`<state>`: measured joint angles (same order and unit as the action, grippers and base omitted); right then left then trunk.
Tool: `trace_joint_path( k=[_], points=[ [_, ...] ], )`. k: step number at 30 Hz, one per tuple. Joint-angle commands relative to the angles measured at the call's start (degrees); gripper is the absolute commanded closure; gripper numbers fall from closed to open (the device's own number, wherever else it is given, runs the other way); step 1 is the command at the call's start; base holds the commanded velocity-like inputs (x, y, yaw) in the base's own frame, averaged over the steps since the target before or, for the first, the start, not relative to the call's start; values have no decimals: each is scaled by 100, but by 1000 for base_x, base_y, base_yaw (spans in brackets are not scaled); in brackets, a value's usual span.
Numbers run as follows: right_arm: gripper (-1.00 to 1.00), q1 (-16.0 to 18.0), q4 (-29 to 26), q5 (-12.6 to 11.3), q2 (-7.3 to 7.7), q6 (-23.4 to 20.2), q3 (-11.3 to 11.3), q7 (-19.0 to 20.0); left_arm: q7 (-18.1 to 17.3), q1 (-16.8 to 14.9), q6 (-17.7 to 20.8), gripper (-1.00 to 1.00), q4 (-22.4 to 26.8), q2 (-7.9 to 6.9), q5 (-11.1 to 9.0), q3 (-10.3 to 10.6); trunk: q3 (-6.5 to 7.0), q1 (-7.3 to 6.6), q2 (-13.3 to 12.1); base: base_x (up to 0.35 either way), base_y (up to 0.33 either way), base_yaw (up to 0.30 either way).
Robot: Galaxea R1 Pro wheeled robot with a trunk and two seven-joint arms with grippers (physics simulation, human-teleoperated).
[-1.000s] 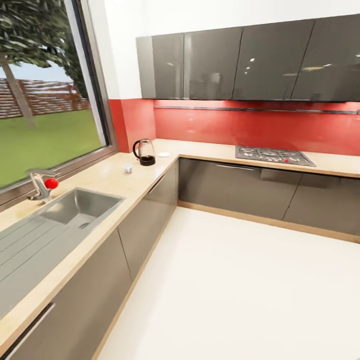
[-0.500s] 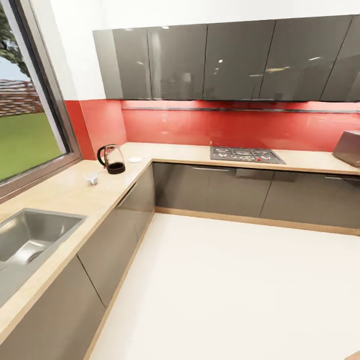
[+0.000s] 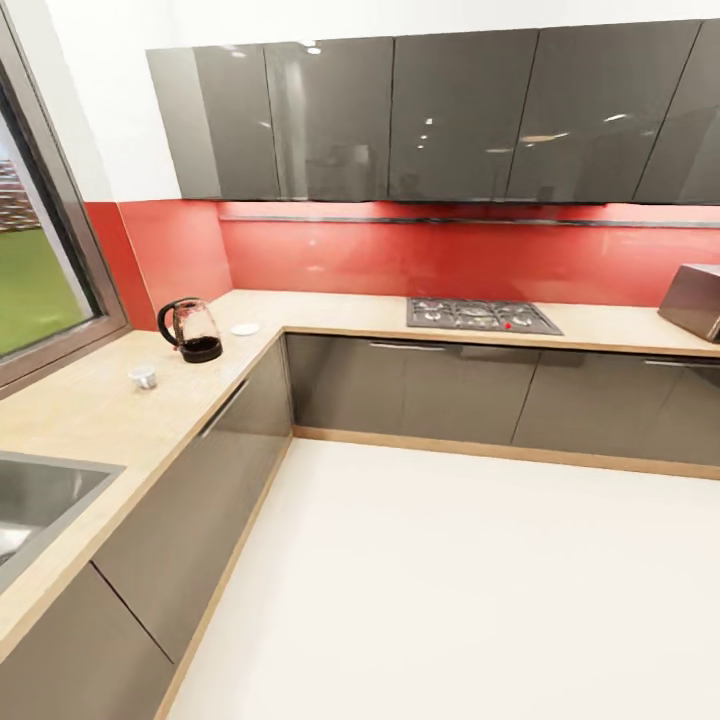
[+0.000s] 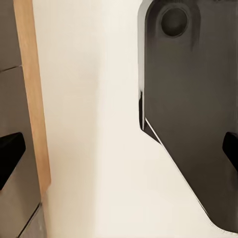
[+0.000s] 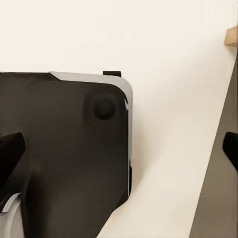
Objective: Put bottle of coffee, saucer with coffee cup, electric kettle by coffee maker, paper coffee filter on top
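Nearest, both wrist views look down at the white floor and the robot's dark base; the left claw [image 4: 119, 153] and the right claw [image 5: 119, 151] each show fingertips at opposite frame edges, spread wide apart with nothing between them. In the head view the camera has swung rightward since half a second ago, so the steel sink [image 3: 35, 495] sits cut off at the edge of the bench [image 3: 100, 410]. Farther along it stands the coffee cup [image 3: 143, 377], then the electric kettle [image 3: 192, 330], with the saucer [image 3: 244, 328] just beyond. Farthest, a hob [image 3: 480, 316] lies below the red backsplash.
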<state>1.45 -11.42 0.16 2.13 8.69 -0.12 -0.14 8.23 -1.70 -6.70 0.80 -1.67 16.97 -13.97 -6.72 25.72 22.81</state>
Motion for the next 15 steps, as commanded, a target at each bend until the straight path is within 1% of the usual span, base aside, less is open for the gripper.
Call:
trace_joint_path(
  k=[1,6,15],
  points=[
    [-100,4,5,1,0,19,0,-2,21,-6,-24,-100,-9,0,61,-45,-12,6,11,323,-104,0],
    [-100,4,6,1,-2,19,3,-3,21,-6,-24,-100,-9,-7,61,-45,-12,6,11,325,-41,0],
    [-100,4,0,0,-2,19,2,-6,22,-14,-24,-100,-9,0,61,-45,-12,6,11,330,-3,0]
  ],
)
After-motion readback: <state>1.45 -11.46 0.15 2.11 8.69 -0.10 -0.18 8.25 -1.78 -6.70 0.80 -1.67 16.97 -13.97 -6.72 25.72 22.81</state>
